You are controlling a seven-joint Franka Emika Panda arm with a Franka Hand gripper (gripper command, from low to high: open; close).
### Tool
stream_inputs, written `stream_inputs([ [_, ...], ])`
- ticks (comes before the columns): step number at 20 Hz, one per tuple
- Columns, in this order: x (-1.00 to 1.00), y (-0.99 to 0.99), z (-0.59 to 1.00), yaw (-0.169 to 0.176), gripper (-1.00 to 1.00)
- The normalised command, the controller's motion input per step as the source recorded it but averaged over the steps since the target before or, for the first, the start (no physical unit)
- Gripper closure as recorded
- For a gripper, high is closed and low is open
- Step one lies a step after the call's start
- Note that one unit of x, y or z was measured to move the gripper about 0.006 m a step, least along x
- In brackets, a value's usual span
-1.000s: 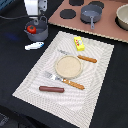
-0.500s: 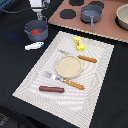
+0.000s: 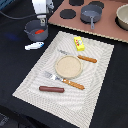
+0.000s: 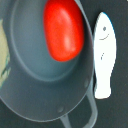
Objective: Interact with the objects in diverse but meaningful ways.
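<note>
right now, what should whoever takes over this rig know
Gripper: above the dark grey pot, open or shut cannot be told.
Red tomato lies inside the pot.
White-and-blue fish lies on the black cloth beside the pot, apart from it.
Yellow block and brown sausage lie on the placemat.
Done: tomato is potted.
Left: fish, block and sausage are not in the pot, likely next candidates.

Pot [image 4: 45, 95] rim cut by wrist view's edge; fingers unseen; tomato [image 3: 39, 32] large, clear.
</note>
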Motion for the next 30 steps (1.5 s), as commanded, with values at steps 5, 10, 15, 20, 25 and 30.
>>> stream_inputs([
  [5, 0.07, -0.23, -0.07, 0.042, -1.0],
  [10, 0.03, -0.17, -0.1, 0.043, -1.0],
  [15, 0.0, -0.14, -0.24, 0.041, -1.0],
  [20, 0.0, -0.15, -0.32, 0.037, -1.0],
  [25, 0.0, -0.13, -0.28, 0.033, -1.0],
  [30, 0.0, -0.11, -0.25, 0.031, -1.0],
])
